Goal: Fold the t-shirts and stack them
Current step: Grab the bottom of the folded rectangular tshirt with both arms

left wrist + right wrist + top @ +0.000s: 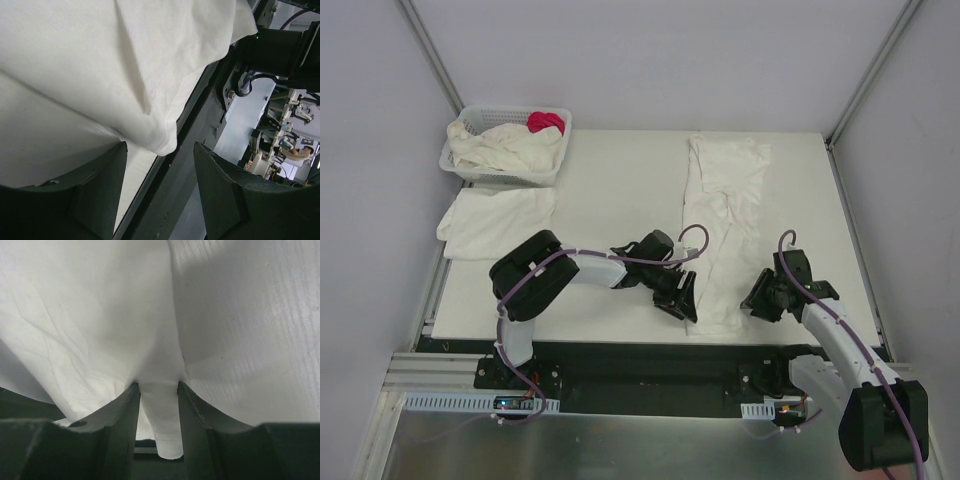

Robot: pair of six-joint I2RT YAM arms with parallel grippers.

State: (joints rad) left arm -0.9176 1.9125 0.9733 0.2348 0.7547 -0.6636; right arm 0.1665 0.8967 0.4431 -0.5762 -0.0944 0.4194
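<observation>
The right arm's fingers (120, 430) are closing on a pleat of the long, narrow-folded t-shirt (725, 220) at its near end on the right of the tabletop (620, 190). The left arm's fingers (100, 200) stand spread around its near-left corner without pinching it, apparently readying a two-handed fold toward the far edge. At far left, well apart, a folded shirt (495, 222) lies beside a basket (470, 118) holding more shirts (510, 148) and a pink-red cloth (545, 122).

Cream t-shirt (725, 225) in long narrow strip right of centre, folded t-shirt (495, 222) left, crumpled t-shirts (515, 150) beyond
</observation>
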